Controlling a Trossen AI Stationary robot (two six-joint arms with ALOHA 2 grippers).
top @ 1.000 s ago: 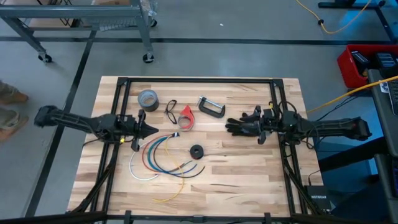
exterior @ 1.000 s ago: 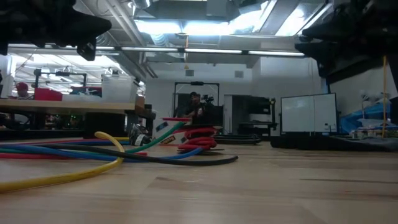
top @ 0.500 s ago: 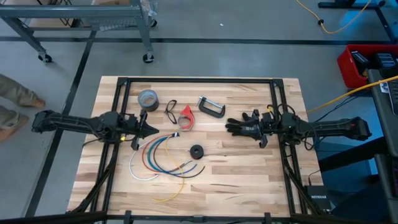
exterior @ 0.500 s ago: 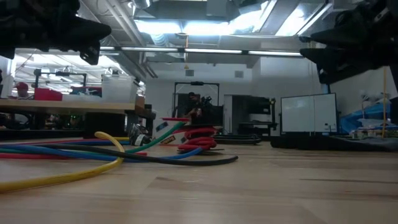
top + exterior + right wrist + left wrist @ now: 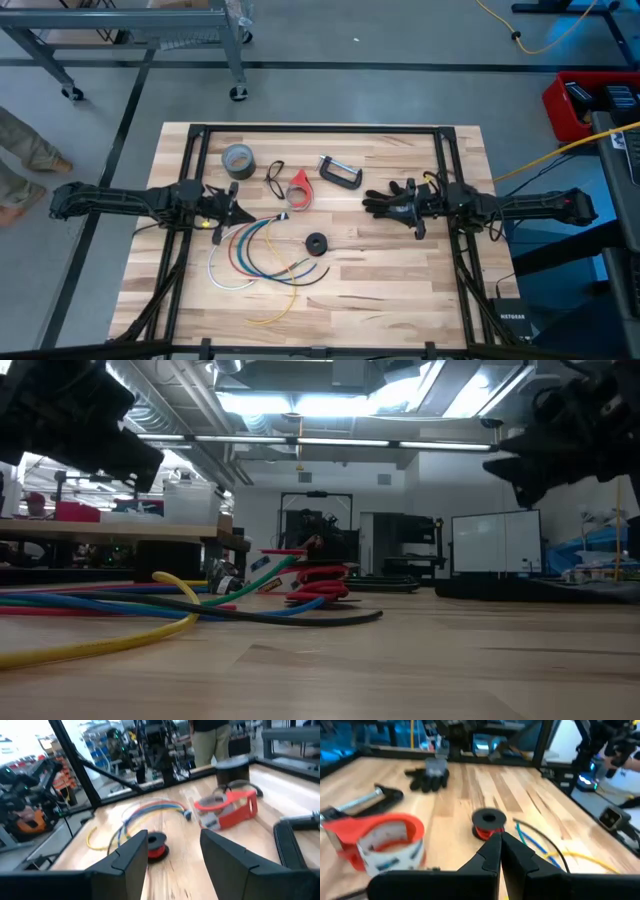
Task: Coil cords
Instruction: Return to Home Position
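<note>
- A pale wooden table (image 5: 400, 290) edged by dark rails holds everything.
- The small black spool (image 5: 317, 244) lies flat near the table's middle, just beside the fanned wire bundle (image 5: 250, 255). Its axis is upright and its hole faces up.
- The red wire (image 5: 483, 831) is wound round the spool's core.
- The left gripper (image 5: 234, 205) hangs over the bundle's gathered end, its fingers pressed together on nothing.
- The right gripper (image 5: 378, 204) hangs right of centre, pointing inward, its fingers part open and empty.

Black spool (image 5: 488, 816) with red wire (image 5: 485, 831) wound on its core. Grey tape roll (image 5: 237, 158). Red tape dispenser (image 5: 299, 189). Black C-clamp (image 5: 341, 173). Fanned wires (image 5: 130, 607): white, red, blue, green, yellow. Bench (image 5: 400, 290): pale striped wood, black frame.
</note>
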